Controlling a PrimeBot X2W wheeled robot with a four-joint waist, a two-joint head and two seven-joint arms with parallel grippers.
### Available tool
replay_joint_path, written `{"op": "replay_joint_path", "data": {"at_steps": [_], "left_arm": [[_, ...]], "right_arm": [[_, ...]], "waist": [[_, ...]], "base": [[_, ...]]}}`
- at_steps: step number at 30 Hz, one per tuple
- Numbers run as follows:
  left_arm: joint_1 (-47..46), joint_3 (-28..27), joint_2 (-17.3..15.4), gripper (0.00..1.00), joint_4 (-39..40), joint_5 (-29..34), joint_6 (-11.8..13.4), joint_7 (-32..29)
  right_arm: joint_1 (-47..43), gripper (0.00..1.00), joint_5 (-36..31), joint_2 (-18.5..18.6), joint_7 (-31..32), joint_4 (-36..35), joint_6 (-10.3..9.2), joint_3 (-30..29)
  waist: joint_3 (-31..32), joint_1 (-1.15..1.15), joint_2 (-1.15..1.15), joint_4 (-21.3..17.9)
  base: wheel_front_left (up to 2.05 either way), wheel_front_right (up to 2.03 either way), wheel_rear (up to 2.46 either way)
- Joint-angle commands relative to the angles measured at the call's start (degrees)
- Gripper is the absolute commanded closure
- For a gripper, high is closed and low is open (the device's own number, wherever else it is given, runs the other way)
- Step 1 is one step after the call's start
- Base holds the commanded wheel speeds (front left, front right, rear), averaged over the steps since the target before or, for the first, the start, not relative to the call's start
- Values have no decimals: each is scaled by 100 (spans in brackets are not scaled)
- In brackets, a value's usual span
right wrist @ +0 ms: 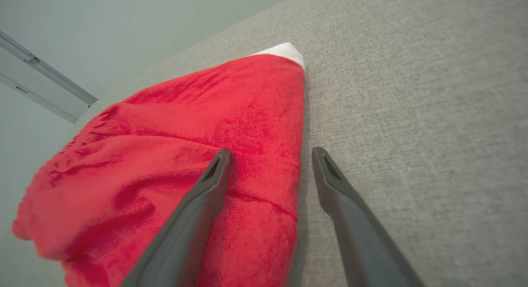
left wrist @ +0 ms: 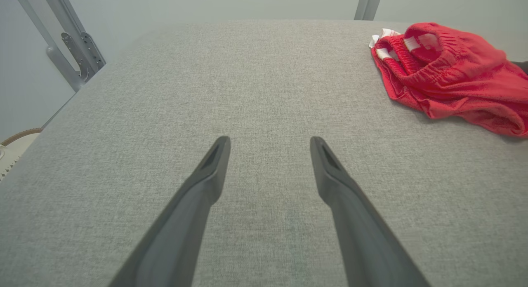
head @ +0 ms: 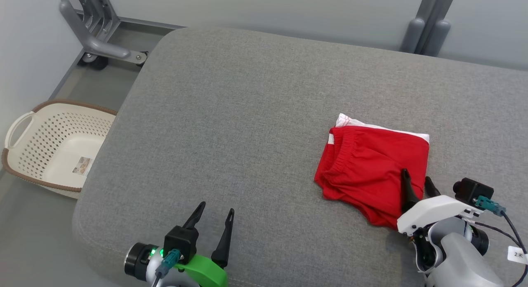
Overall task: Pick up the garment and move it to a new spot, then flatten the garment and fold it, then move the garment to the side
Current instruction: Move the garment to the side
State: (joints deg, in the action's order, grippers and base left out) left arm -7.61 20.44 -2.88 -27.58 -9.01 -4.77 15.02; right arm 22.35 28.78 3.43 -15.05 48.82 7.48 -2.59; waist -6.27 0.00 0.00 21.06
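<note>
Head view showed the red fabric garment with a gathered elastic band and white trim (head: 371,171) lying folded in a rough square on the wide grey woven-fabric cushion (head: 247,114), with a white strip showing along its far edge. The right gripper (head: 417,175) sat at the garment's near right corner, its two dark fingers spread wide. One finger lay over the red cloth and the other just past the garment's right edge, so nothing was pinched between them. Whether the finger actually pressed on the cloth I could not tell.

Right wrist view gave the same picture from close up: the garment (right wrist: 185,134) under one finger of the right gripper (right wrist: 270,151), bare grey cushion (right wrist: 412,114) under the other.

The left gripper (head: 217,208) was well apart from the garment, off to its left and nearer the robot, also spread and holding nothing. In the left wrist view this gripper (left wrist: 269,139) pointed across the bare cushion (left wrist: 165,93), with the garment (left wrist: 449,76) off to the side.

Far to the garment's left, off the cushion, stood a cream perforated plastic basket with a brown rim (head: 62,134) — and beyond it a grey metal frame on castors (head: 95,35).
</note>
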Motion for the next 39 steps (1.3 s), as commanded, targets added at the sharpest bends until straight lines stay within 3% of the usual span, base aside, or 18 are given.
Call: {"op": "replay_joint_path", "data": {"at_steps": [1,5,6,7,8,18,21,39], "left_arm": [[-68,-35,-8,0,20,70,-2,16],[-68,-68,-8,0,36,103,-29,16],[-67,-75,-8,0,41,107,-33,16],[-64,-87,-8,0,50,102,-38,16],[-56,-108,-8,0,58,79,-38,16],[-51,-267,-9,0,268,236,18,16],[34,-318,-8,0,344,284,15,16],[161,-545,-10,0,820,113,112,16]], "right_arm": [[81,0,72,7,-11,90,0,68],[151,0,145,-14,1,417,0,251],[186,24,151,-22,3,471,0,282],[216,71,155,-29,3,497,0,307],[241,100,138,-30,3,476,0,296],[202,100,-313,48,-10,-105,-1,48],[119,100,-432,25,-11,-204,-1,82],[-155,100,-1037,13,-11,-442,-1,416]], "waist": [[-39,0,0,67],[-66,0,0,115],[-73,0,0,118],[-81,0,0,116],[-90,0,0,108],[-3,0,0,-254],[107,0,0,-520],[429,0,0,-2758]], "base": [[0,0,0],[0,0,0],[0,0,0],[0,0,0],[0,0,0],[0,0,0],[0,0,0],[0,0,0]]}}
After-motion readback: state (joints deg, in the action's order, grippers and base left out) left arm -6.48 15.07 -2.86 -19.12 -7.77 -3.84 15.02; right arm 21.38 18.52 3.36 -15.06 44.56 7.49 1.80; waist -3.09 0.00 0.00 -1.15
